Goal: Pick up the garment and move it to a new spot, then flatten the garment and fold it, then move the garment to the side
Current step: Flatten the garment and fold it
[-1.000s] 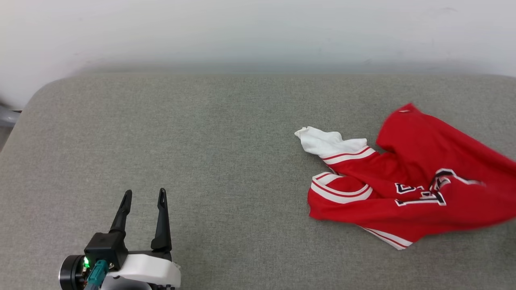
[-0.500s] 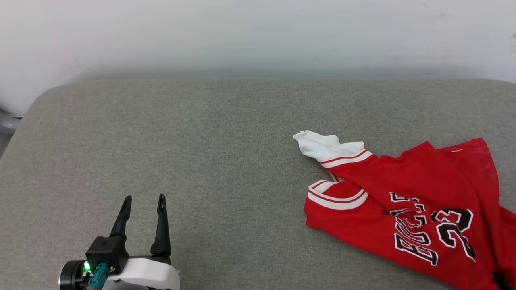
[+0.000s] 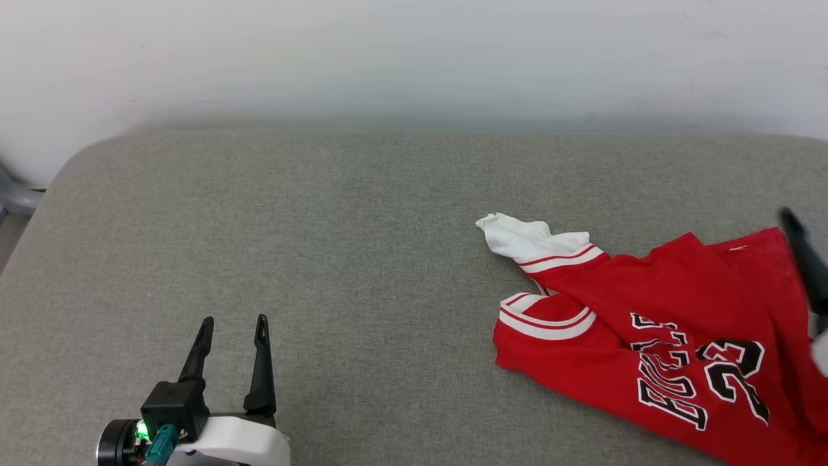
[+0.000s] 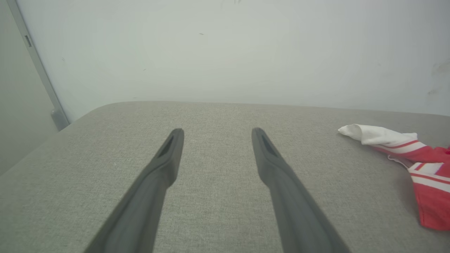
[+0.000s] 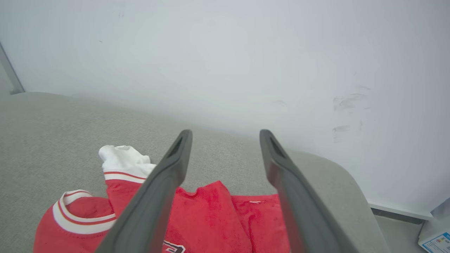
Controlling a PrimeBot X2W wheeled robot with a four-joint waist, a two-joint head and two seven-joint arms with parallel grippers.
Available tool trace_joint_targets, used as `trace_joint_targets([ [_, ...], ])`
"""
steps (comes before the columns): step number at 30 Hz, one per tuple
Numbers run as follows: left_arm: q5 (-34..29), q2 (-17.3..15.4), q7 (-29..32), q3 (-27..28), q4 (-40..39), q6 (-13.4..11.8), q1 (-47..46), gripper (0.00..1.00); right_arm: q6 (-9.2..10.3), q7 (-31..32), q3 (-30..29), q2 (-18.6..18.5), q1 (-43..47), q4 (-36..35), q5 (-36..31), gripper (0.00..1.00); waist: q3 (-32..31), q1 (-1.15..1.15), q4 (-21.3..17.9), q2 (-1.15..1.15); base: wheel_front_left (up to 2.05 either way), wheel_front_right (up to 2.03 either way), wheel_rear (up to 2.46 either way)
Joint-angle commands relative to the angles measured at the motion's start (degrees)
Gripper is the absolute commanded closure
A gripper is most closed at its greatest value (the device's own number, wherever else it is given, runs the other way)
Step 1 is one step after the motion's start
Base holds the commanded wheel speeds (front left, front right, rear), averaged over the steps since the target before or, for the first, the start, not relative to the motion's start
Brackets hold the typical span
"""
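Note:
The garment [image 3: 647,291], a red jersey with a white sleeve [image 3: 517,236], striped trim and black lettering with the number 23, lies crumpled on the right side of the grey surface. It runs off the head view's lower right. One dark finger [image 3: 805,265] of my right gripper shows at the right edge, over the jersey's far corner. In the right wrist view the right gripper [image 5: 225,135] stands open high above the garment [image 5: 218,211], holding nothing. My left gripper [image 3: 234,320] is open at the lower left, well clear of the garment [image 4: 432,207], and hovers empty over bare fabric [image 4: 217,131].
The grey padded surface [image 3: 362,259] has rounded corners and meets a white wall [image 3: 414,58] at the back. A grey frame part [image 3: 13,197] sits past its left edge. Beyond the right edge, a floor strip and a printed box [image 5: 436,242] show.
The garment, lifted and swinging a second ago, has dropped and lies spread with its number showing. The right gripper has opened and let it go; its finger has come into the head view.

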State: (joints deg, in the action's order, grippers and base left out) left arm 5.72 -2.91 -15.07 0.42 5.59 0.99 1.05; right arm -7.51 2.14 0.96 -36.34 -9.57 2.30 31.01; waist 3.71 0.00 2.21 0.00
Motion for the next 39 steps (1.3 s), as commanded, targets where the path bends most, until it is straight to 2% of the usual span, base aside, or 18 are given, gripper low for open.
trace_joint_targets([
  [1, -0.19, 0.05, -0.15, -0.11, -0.04, 0.09, -0.12, 0.00, 0.04, 1.56, 1.50, 1.24, -1.26, -2.99, -1.37, 0.00, 0.23, 0.00, 0.27, 0.00, 0.00, 0.00, 0.00],
  [4, 0.04, 0.05, -0.15, -0.34, -0.01, 0.00, -0.50, 0.00, 0.05, 5.62, 5.77, 2.02, -4.18, -8.43, -3.05, 0.00, 0.61, 0.00, 0.66, 0.00, 0.00, 0.00, 0.00],
  [8, 0.27, 0.04, -0.15, -0.82, 0.07, 0.02, -1.12, 0.00, 0.04, 10.95, 14.51, 0.16, -8.97, -11.04, -2.71, 0.00, 1.32, 0.00, 1.24, 0.00, 0.00, 0.00, 0.00],
  [15, 0.59, 0.05, -0.15, -1.44, -0.05, -0.07, -2.29, 0.00, 0.06, 23.66, 32.39, -4.93, -16.48, -10.03, 3.34, 0.00, 3.12, 0.00, 2.68, 0.00, 0.00, 0.00, 0.00],
  [21, 1.38, 0.05, -0.15, -2.20, -0.17, -0.42, -3.54, 0.00, 0.05, 31.27, 45.22, -6.79, -21.19, -8.56, 7.40, 0.00, 5.77, 0.00, 3.96, 0.00, 0.00, 0.00, 0.00],
  [27, 2.02, 0.05, -0.15, -2.90, -0.31, -0.72, -5.36, 0.00, 0.06, 31.34, 53.75, -5.86, -23.94, -3.36, 8.45, 0.00, 8.99, 0.00, 5.16, 0.00, 0.00, 0.00, 0.00],
  [36, 1.91, 0.04, -0.15, -2.84, 0.26, -0.85, -6.84, 0.00, 0.11, 27.55, 62.54, -4.37, -26.27, 11.59, 9.69, 0.00, 10.71, 0.00, 5.83, 0.00, 0.00, 0.00, 0.00],
  [37, 1.90, 0.04, -0.15, -2.71, 0.36, -0.93, -6.79, 0.00, 0.17, 25.92, 62.62, -4.23, -27.11, 12.35, 9.69, 0.70, 10.54, 0.00, 5.75, 0.00, 0.00, 0.00, 0.00],
  [38, 1.85, 0.03, -0.15, -2.50, 0.44, -1.03, -6.53, 0.00, 0.17, 24.20, 62.57, -3.87, -27.85, 12.78, 10.19, 1.00, 10.23, 0.00, 5.52, 0.00, 0.00, 0.00, 0.00],
  [39, 1.79, 0.03, -0.15, -2.36, 0.50, -1.08, -6.18, 0.00, 0.16, 22.38, 62.25, -3.61, -28.62, 12.98, 10.66, 1.00, 9.93, 0.00, 5.29, 0.00, 0.00, 0.00, 0.00],
])
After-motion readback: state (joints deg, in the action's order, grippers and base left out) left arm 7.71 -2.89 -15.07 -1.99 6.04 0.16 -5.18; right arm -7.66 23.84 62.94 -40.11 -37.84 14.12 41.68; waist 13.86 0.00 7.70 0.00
